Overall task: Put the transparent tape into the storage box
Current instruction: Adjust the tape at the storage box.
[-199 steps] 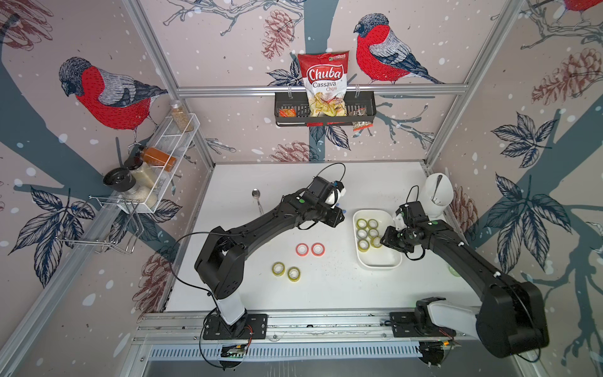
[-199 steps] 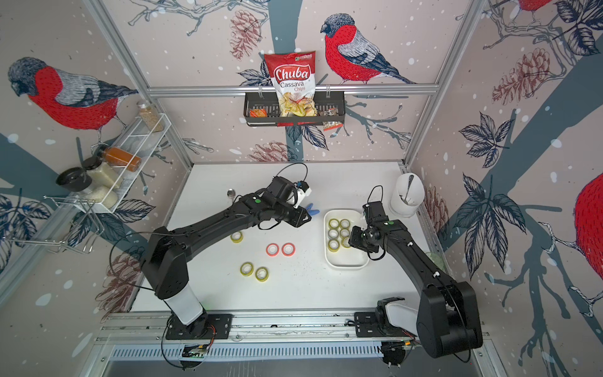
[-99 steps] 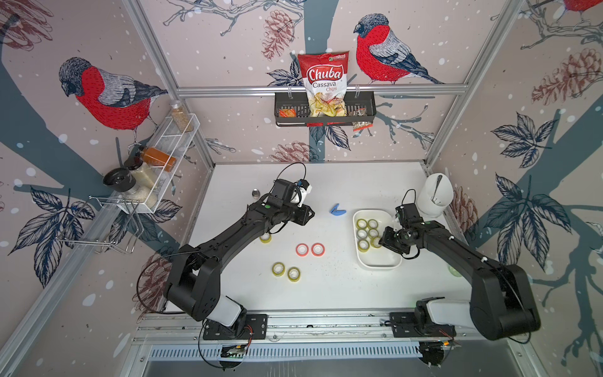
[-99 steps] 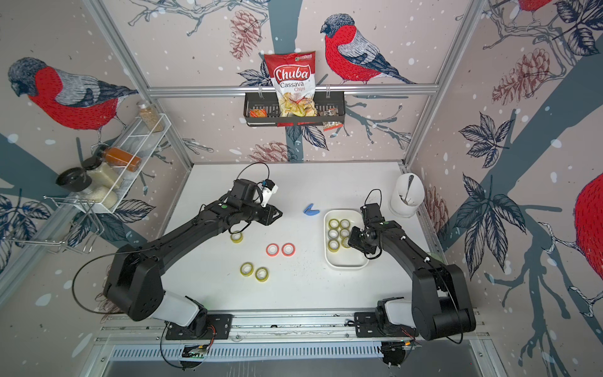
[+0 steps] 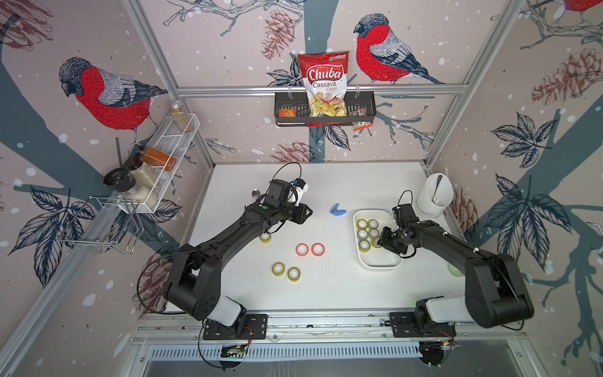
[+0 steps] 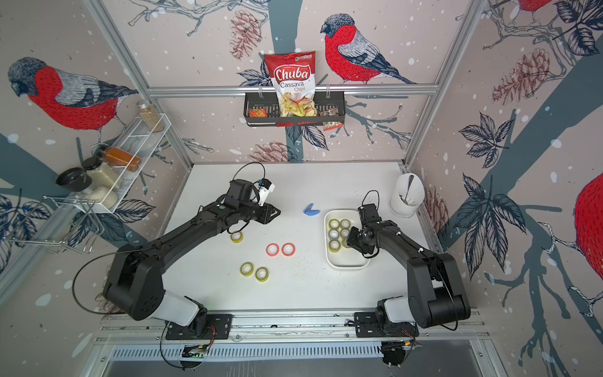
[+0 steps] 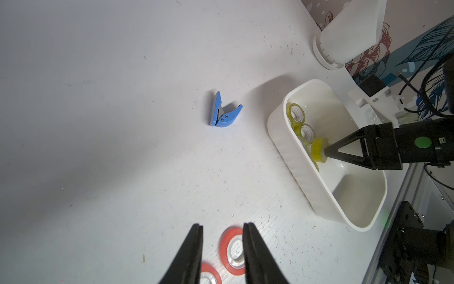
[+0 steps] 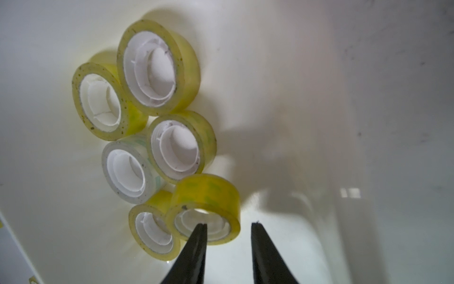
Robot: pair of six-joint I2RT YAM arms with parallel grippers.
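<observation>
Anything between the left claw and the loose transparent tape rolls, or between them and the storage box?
Nothing visible blocks the left claw; three transparent rolls lie on bare table. Two red rolls lie roughly between them and the storage box; the right claw occupies the box.

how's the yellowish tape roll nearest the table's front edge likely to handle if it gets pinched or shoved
The tape roll lies flat on the table, so a shove would probably slide it rather than roll it. Its white core looks like hard plastic, so it should hold shape when pinched. Small and mostly ring-shaped, it is probably light.
</observation>
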